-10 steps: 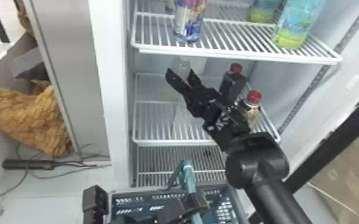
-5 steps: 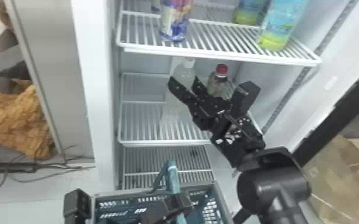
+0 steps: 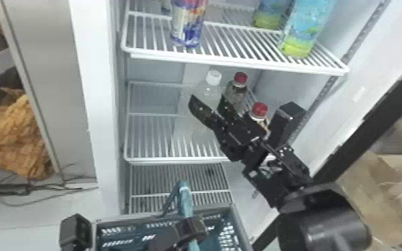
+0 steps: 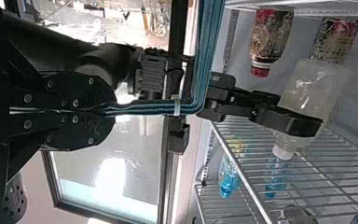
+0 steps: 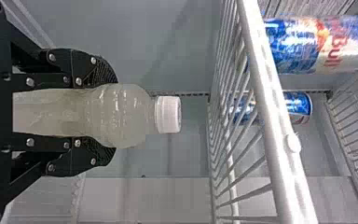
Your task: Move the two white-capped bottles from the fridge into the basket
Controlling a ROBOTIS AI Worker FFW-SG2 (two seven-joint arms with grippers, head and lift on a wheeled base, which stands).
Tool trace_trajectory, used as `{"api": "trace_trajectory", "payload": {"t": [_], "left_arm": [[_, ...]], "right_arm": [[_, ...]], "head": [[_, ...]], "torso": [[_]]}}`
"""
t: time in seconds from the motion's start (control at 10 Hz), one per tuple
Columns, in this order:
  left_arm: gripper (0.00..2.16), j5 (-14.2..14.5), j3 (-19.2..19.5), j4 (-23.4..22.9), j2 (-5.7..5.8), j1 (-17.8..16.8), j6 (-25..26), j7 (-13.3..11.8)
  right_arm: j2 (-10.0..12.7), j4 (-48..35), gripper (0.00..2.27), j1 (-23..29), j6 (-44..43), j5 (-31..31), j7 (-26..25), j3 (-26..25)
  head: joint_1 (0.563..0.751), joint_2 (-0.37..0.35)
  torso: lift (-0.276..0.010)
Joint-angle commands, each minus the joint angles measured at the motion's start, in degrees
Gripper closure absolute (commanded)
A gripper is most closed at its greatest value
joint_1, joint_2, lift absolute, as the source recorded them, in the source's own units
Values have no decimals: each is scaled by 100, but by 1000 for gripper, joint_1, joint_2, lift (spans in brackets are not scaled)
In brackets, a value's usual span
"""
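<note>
My right gripper point(image 3: 210, 108) is inside the fridge point(image 3: 93, 100), shut on the white-capped bottle point(image 3: 213, 88), just below the upper shelf. In the right wrist view the right gripper point(image 5: 107, 114) has a finger pressed to each side of the bottle's body, cap free. My left gripper point(image 3: 190, 228) is over the basket point(image 3: 223, 233). In the left wrist view the left gripper point(image 4: 109, 111) is shut on the teal basket handle point(image 4: 144, 109); the white-capped bottle point(image 4: 307, 93) shows farther off.
Red-capped bottles point(image 3: 235, 93) stand close right of the held bottle. The upper wire shelf point(image 3: 237, 61) carries a can point(image 3: 187, 25) and blue-green bottles point(image 3: 305, 31). The fridge's right wall point(image 3: 354, 93) and the dark door edge point(image 3: 367, 123) flank the right arm.
The white-capped bottle has shifted right with my right gripper, nearer the red-capped bottles. The fridge and basket have slid left in the head view. The left gripper keeps its place at the basket.
</note>
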Motion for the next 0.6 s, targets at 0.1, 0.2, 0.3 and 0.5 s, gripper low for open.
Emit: {"api": "trace_trajectory", "payload": {"t": [0.1, 0.2, 0.3, 0.5], "left_arm": [[1118, 0, 12, 0, 9, 1, 0, 0], [1119, 0, 12, 0, 0, 1, 0, 0], [1118, 0, 23, 0, 9, 15, 0, 0], [1118, 0, 23, 0, 18, 29, 0, 0]], "right_arm": [[36, -496, 868, 459, 140, -37, 56, -172], [71, -791, 868, 712, 196, -26, 56, -252], [106, -1072, 868, 966, 224, -37, 65, -343], [142, -1564, 868, 1430, 266, -71, 65, -435]], "head": [[695, -292], [695, -298], [695, -304], [695, -320]], "torso": [[-260], [-260], [-260], [-260]]}}
